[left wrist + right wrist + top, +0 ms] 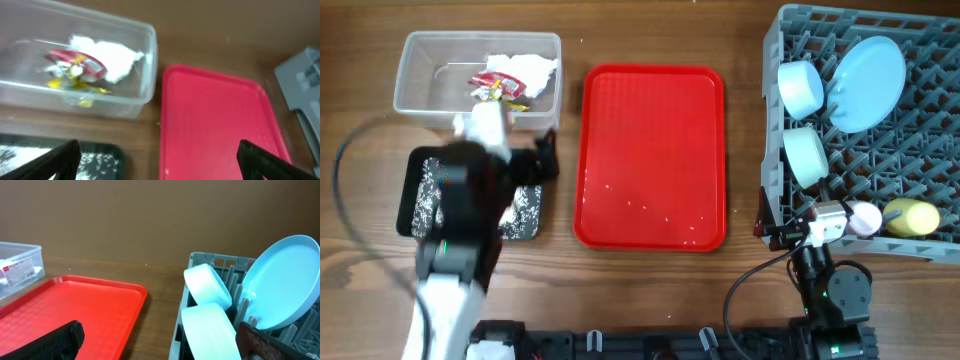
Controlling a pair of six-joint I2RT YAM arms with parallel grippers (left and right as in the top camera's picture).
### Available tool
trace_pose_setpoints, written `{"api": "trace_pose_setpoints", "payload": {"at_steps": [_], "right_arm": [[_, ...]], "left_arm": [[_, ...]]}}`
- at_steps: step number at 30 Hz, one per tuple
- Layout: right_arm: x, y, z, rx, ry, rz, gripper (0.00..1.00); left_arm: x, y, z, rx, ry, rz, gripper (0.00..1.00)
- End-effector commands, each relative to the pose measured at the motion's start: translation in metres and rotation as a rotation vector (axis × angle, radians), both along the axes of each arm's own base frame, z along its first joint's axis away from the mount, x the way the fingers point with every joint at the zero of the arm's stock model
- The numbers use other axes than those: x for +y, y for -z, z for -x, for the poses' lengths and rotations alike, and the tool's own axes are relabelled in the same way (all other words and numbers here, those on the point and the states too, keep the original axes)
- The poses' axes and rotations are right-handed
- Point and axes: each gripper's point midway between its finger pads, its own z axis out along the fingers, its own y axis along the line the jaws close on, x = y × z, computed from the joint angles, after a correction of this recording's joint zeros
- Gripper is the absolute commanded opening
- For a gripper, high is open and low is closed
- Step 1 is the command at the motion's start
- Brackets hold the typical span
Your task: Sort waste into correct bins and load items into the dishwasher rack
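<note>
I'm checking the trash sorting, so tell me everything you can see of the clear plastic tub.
The clear plastic tub is a transparent rectangular bin with rounded corners and a thick rim. It stands upright and lidless on the wooden table, at the far left. Inside lie a crumpled white napkin, a red wrapper and a yellow wrapper. The red tray sits to its right across a gap; the black tray lies just in front.
</note>
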Motion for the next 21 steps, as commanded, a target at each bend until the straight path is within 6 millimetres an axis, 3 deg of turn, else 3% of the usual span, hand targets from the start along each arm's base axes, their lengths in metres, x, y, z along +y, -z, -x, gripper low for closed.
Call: {"api": "trace_pose_setpoints", "payload": {"at_steps": [1, 7, 11, 15, 21], "right_arm": [[-0.004, -0.002, 0.0, -0.009, 0.024, -0.021, 1.0], [-0.004, -0.002, 0.0, -0.009, 0.023, -0.021, 1.0], [-0.004, -0.002, 0.0, -0.009, 0.023, -0.021, 1.0], [-0.004, -0.002, 0.0, -0.009, 0.024, -0.021, 1.0], [-0.004, -0.002, 0.0, -0.009, 0.023, -0.021, 1.0]], "left_arm": [[0.024, 0.022, 0.045, -0.152, -0.053, 0.015, 1.0], [0.04, 0.04, 0.078, -0.389, -0.125, -0.002, 1.0], [0.045, 0.049, 0.083, -0.428, -0.152, -0.011, 1.0], [0.048, 0.042, 0.088, -0.486, -0.175, -0.017, 1.0], [0.049, 0.048, 0.09, -0.464, -0.177, -0.017, 1.0]]}}
